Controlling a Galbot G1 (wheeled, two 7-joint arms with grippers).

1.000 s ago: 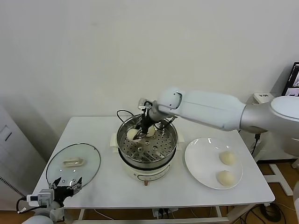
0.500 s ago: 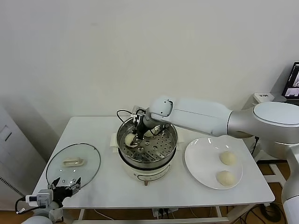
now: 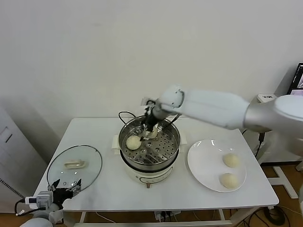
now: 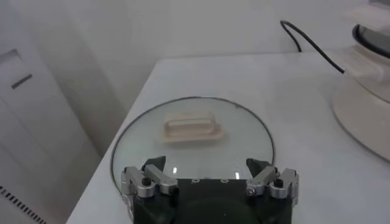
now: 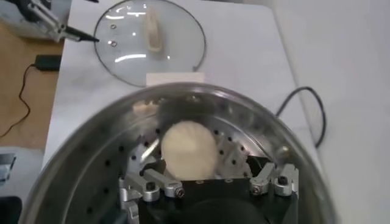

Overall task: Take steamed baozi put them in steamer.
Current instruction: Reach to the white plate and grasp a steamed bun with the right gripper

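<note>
Cream-white, smooth, domed baozi (image 3: 133, 142) lay loose on the perforated tray inside the shiny steel steamer (image 3: 156, 160). Above the tray, the right gripper (image 3: 149, 128) stood spread wide, empty. The left gripper (image 3: 66, 186), also wide open, held nothing beside the glass lid (image 3: 90, 165).

The left gripper (image 4: 209, 178) hovers with its two fingers (image 4: 145, 180) spread wide apart, nothing between them, over the near edge of a round glass lid (image 4: 195, 141). That lid lies flat on the white table (image 4: 292, 109), and a pale oblong handle (image 4: 189, 128) sits at its centre. To the right of the lid, at the edge of the view, the cream-white base of the steamer (image 4: 364, 103) shows only in part, well apart from the lid. A black cord (image 4: 311, 42) curves from that base across the table, behind the lid.
</note>
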